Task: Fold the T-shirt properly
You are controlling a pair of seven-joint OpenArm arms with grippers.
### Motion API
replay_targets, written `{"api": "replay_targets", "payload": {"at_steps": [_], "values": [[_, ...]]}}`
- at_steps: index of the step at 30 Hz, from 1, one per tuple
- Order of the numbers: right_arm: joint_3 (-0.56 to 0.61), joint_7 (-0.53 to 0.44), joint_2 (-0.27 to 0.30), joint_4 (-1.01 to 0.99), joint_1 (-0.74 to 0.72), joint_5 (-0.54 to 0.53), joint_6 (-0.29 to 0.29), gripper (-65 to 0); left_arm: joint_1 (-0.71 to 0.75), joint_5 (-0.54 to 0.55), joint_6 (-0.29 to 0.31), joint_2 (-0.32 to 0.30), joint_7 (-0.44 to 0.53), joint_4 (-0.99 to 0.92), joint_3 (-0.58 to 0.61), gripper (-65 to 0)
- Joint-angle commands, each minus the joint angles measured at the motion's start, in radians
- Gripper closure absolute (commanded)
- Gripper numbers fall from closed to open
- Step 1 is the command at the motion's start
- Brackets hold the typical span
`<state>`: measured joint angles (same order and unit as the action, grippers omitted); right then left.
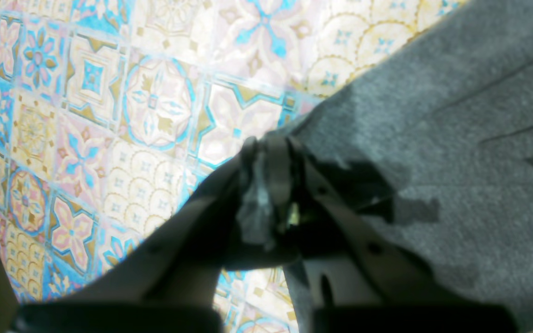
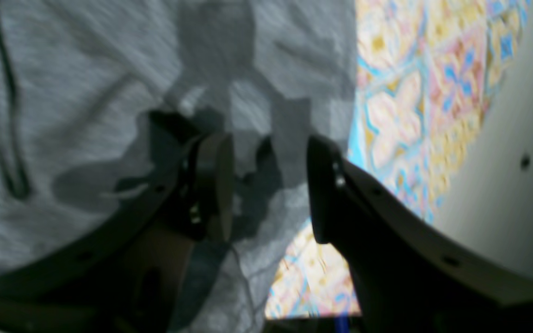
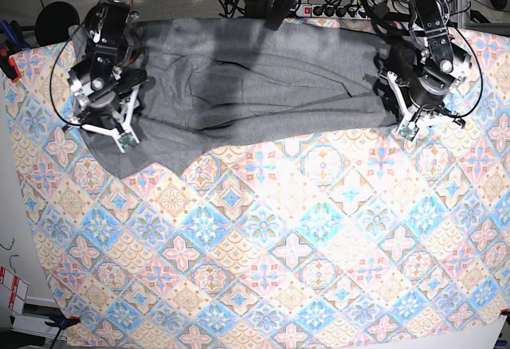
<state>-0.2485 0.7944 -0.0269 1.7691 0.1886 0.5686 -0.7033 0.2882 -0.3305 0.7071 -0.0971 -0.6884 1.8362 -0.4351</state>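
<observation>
Where two arms reach: one T-shirt (image 3: 255, 94), one tablecloth (image 3: 279, 245).

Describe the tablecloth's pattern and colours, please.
The tablecloth is a grid of ornate floral tiles in blue, pink and yellow-cream; the base view shows it best.

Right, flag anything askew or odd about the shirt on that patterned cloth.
The heather-grey cotton T-shirt lies as a long band, but unevenly: its end under the right gripper sags lower into a loose flap, and creases bunch near the middle. The left gripper pinches the opposite edge. Nothing looks torn or spilled.
</observation>
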Motion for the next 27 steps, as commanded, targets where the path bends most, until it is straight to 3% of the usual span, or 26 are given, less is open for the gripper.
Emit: {"api": "replay_targets", "payload": {"at_steps": [1,10,16,23,27], "values": [[0.018,-0.007,0.005,0.012,-0.002,-0.005,0.005,-25.1,-0.007,0.006,-0.009,-0.008,0.014,0.017,-0.001,0.0],[0.047,-0.017,0.006,-0.134,-0.011,-0.005,0.005,-25.1,-0.008,0.006,-0.009,-0.008,0.014,0.017,-0.001,0.0],[0.038,-0.092,0.008,-0.200,-0.070,-0.005,0.005,-25.1,-0.008,0.006,-0.009,-0.008,0.014,0.017,-0.001,0.0],[0.039,-0.100,0.048,-0.216,-0.110,-0.002,0.005,-25.1,-0.008,0.006,-0.009,-0.008,0.012,0.017,-0.001,0.0],[0.044,-0.099,0.066,-0.209,-0.114,0.054,0.005,-25.1,-0.008,0.006,-0.009,-0.008,0.012,0.017,-0.001,0.0]]}}
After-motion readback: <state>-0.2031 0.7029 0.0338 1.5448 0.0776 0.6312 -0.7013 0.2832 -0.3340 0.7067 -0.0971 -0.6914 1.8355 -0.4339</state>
